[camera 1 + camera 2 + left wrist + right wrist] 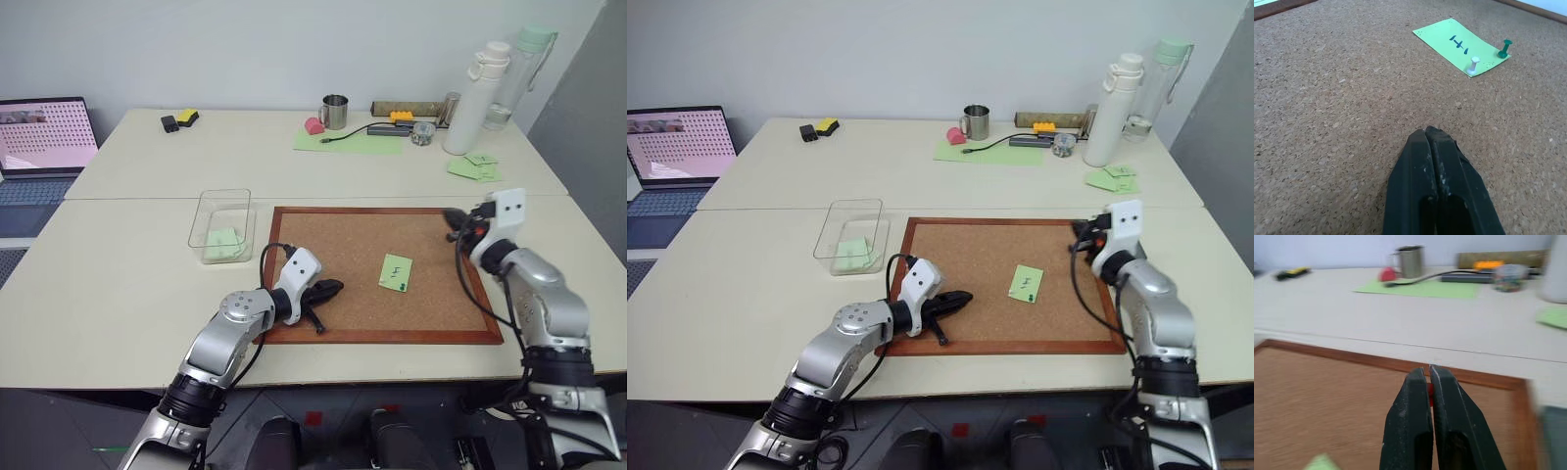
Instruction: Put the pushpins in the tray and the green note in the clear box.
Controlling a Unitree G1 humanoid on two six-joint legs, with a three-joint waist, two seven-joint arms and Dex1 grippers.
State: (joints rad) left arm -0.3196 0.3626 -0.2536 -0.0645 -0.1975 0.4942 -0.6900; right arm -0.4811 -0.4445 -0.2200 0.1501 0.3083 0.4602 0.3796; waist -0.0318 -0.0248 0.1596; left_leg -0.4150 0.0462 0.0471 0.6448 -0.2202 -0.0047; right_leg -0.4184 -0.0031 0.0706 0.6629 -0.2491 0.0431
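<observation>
The left gripper [1426, 131] has its two black, scuffed fingers pressed flat together, empty, their tips low over the grainy cork of the wood-framed corkboard [294, 211]. The green note [1461, 45], a thin paper square with a dark scrawl, lies at their 1 o'clock, well apart, with a white pushpin [1473, 65] and a green pushpin [1505, 49] standing in its near edge. The right gripper [1429, 371] is closed on a red sliver, too small and blurred to name, above the board's far right corner. The tray [1555, 438] is a cut-off blur at its 4 o'clock. The clear box [221, 200], glossy with rounded corners, sits at the board's 10 o'clock holding green paper.
</observation>
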